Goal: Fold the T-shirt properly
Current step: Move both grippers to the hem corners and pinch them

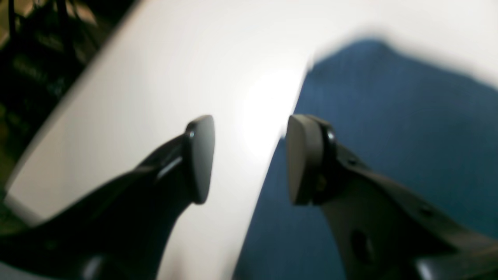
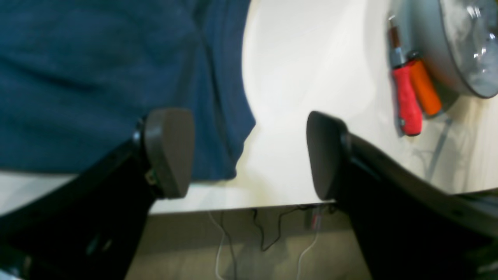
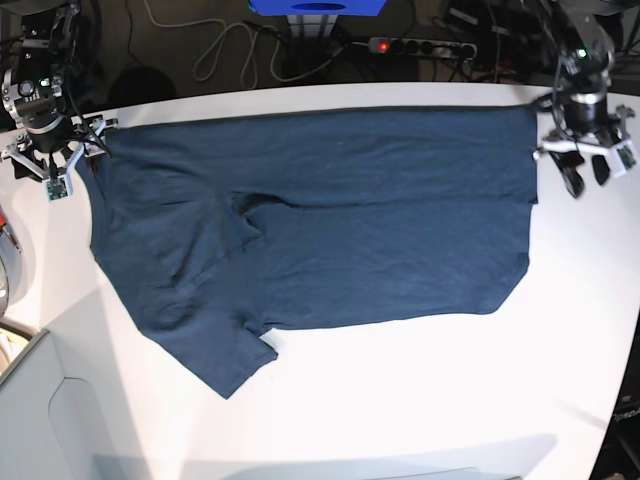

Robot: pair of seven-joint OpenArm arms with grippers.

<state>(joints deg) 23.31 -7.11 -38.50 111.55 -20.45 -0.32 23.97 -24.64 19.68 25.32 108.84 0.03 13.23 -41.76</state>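
Note:
The dark navy T-shirt [image 3: 350,220] lies on the white table [image 3: 420,400], its upper half doubled over and one sleeve pointing toward the front left. My left gripper [image 3: 588,172] hovers by the shirt's far right corner. In the left wrist view this gripper [image 1: 253,159] is open over the cloth's edge [image 1: 389,116], with some cloth and bare table between its pads. My right gripper [image 3: 62,172] hangs at the shirt's far left corner. In the right wrist view it [image 2: 247,153] is open and holds nothing, one pad [image 2: 169,151] over the fabric [image 2: 78,77].
A red-handled screwdriver [image 2: 406,101] and an orange-handled one [image 2: 426,91] lie beside a grey round object [image 2: 447,46] near my right gripper. The table's edge [image 2: 233,208] runs just below that gripper, cables beyond it. A grey bin [image 3: 40,420] stands front left, and a power strip [image 3: 420,45] lies behind the table.

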